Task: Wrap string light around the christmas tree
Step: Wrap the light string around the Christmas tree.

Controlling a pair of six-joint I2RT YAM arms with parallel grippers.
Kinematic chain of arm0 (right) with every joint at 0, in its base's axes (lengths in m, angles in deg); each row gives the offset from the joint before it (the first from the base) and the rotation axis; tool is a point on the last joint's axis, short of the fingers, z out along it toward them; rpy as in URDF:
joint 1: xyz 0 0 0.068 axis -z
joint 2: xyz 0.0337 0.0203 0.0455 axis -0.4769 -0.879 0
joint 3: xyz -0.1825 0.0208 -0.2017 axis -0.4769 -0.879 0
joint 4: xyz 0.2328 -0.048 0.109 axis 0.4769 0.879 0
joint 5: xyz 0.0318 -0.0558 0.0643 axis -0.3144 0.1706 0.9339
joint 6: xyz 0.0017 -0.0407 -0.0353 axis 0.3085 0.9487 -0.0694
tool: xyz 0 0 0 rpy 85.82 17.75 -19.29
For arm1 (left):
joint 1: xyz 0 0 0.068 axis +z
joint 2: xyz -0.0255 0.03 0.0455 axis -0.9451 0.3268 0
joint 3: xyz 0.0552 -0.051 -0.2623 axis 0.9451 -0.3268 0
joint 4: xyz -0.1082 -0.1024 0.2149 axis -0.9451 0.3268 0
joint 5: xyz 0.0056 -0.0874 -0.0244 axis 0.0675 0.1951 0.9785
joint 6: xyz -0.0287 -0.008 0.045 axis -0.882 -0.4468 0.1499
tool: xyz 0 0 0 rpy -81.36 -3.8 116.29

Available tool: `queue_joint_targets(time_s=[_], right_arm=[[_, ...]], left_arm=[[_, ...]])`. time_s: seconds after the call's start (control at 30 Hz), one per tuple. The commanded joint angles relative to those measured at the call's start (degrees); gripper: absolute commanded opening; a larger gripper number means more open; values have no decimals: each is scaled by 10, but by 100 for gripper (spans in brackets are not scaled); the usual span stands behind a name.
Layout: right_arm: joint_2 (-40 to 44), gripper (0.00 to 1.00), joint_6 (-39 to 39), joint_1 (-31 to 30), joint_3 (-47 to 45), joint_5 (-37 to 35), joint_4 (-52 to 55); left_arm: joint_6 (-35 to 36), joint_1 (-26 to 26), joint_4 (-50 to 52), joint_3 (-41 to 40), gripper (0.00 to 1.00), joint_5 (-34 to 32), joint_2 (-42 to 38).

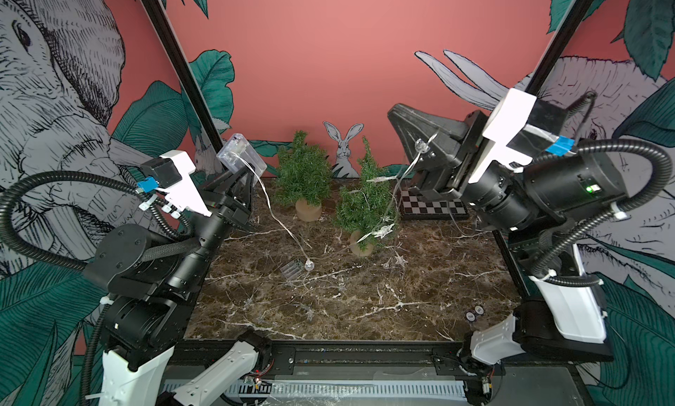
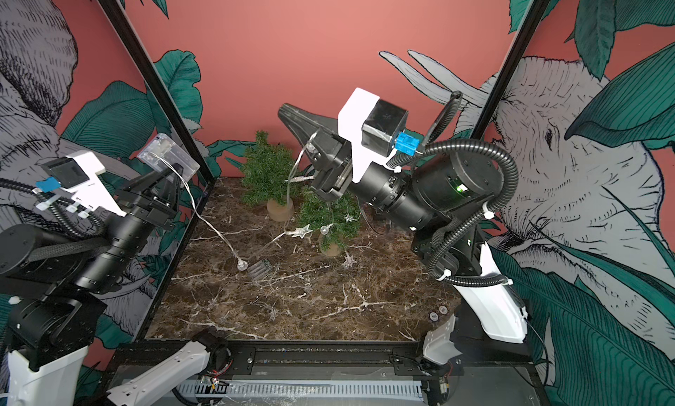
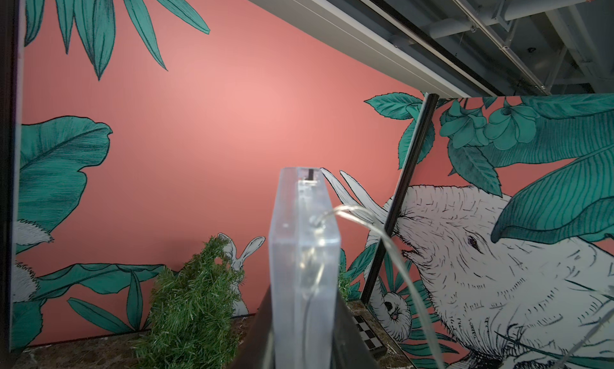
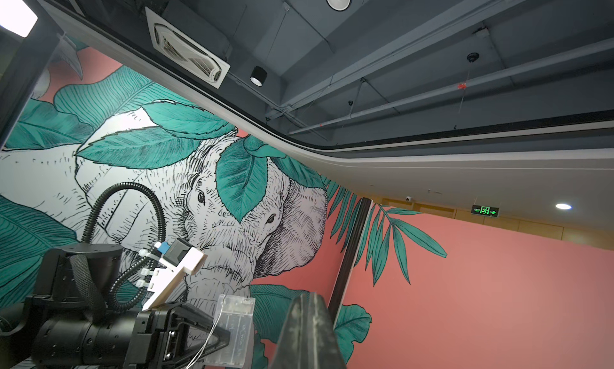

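String light (image 1: 309,265) sags from battery box (image 1: 241,158) clamped in left gripper (image 1: 238,172) at ten o'clock, drapes over pinched-closed right gripper (image 1: 398,115) at two; a tug could topple twelve-o'clock tree (image 1: 361,206).

Top views high over the near edge of the table (image 1: 328,312), same whole scene; wrist views tilted up at wall (image 3: 232,118), ceiling (image 4: 398,51).

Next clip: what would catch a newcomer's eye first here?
The left gripper holds a clear battery box high at the left, the string light trailing from it down to the table. The right gripper, jaws shut on a strand, is raised beside the near tree, which wears star lights; the far tree looks bare.
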Motion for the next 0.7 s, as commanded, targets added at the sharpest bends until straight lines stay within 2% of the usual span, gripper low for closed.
queue_joint_targets(time_s=[0.0,0.2,0.4,0.53,0.6,0.67], right_arm=[[-67,0,61,-3,55,-22,30],[-196,0,119,8,196,-40,42],[-231,0,61,68,160,-42,-53],[-260,0,51,112,151,-72,-105],[-277,0,63,135,149,-98,-136],[-298,0,36,170,166,-106,-152]], left_arm=[[0,3,17,12,0,-33,18],[39,3,8,14,0,-87,35],[80,3,54,105,0,-144,124],[103,3,38,169,0,-136,201],[103,3,38,211,0,-121,243],[98,3,37,263,0,-90,288]])
